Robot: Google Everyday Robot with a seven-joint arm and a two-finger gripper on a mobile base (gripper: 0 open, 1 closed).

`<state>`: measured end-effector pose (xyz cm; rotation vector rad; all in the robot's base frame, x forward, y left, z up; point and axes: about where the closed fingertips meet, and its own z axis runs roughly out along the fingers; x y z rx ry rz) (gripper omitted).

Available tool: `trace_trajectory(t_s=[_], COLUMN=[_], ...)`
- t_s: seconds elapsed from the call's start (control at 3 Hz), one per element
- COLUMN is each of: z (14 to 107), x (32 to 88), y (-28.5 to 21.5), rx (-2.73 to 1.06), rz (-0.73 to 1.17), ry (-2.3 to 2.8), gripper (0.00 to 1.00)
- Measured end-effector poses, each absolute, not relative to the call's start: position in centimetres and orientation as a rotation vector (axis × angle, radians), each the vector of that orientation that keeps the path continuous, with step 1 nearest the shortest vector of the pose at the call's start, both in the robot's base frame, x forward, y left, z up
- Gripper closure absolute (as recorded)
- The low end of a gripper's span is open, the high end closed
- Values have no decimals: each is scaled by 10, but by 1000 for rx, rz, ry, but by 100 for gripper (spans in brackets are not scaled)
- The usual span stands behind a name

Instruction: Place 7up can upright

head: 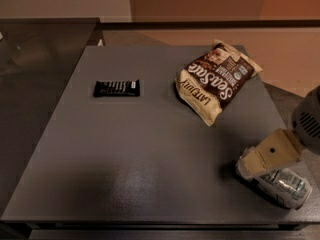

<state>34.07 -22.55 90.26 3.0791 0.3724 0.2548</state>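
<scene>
The 7up can (pixel 282 184) lies on its side near the front right corner of the grey table (pixel 125 174), with its silvery body and green print showing. My gripper (pixel 261 159), cream-coloured with a dark arm part behind it at the right edge, comes in from the right. It sits directly over the can's left end and hides part of it. I cannot tell whether it touches the can.
A brown-and-cream snack bag (pixel 216 81) lies at the back right of the table. A flat black wrapped bar (pixel 116 88) lies at the back left. A darker glassy surface (pixel 30 84) adjoins the table on the left. The table's front edge is just below the can.
</scene>
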Motion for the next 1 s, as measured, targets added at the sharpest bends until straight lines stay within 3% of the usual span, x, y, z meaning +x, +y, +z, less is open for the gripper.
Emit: trace_trajectory(t_s=[1.0], z=[868], x=[309], y=[-237], rx=[2921], rz=[49], ry=[875], gripper=[0])
